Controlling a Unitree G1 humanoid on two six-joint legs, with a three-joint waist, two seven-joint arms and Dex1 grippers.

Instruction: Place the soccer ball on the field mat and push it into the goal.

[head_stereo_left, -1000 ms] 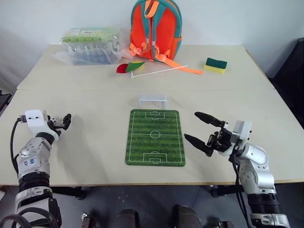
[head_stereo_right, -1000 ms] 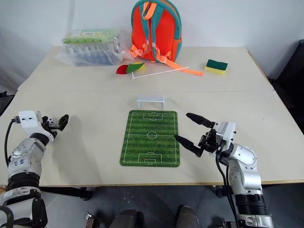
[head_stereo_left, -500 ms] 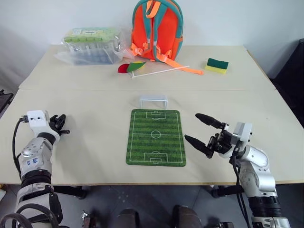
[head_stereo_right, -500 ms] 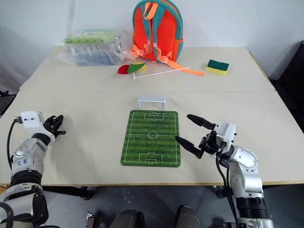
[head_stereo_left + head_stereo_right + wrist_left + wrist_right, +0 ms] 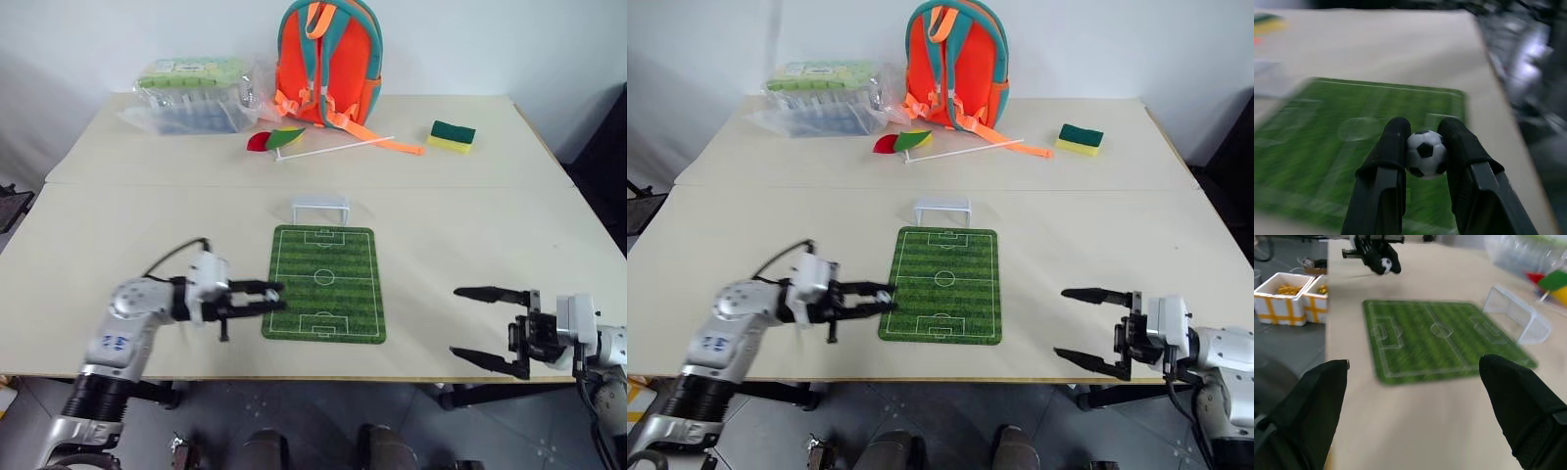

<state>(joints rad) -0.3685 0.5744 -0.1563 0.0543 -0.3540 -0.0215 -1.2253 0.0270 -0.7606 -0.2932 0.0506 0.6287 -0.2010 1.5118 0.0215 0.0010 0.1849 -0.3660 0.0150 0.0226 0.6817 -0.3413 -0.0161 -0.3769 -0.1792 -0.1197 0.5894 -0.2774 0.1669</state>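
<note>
The soccer ball [image 5: 1425, 153], tiny and white with black patches, is pinched between the black fingers of my left gripper [image 5: 266, 296], which is shut on it. That gripper points sideways over the left edge of the field mat [image 5: 323, 284], near its front half. The ball [image 5: 1385, 264] hangs just above the mat's edge. The goal [image 5: 319, 209], a small white netted frame, stands at the mat's far end. My right gripper [image 5: 472, 326] is open and holds nothing, well right of the mat near the table's front edge.
An orange backpack [image 5: 328, 59] stands at the back of the table, with a clear plastic package [image 5: 191, 93] to its left. A green-and-yellow sponge [image 5: 452, 135] lies back right, and a white stick [image 5: 333, 149] and red and green pieces [image 5: 274, 140] lie in front of the backpack.
My left arm swung from the table's left edge across to the mat's left side, carrying the ball. My right gripper drew back to the right, away from the mat.
</note>
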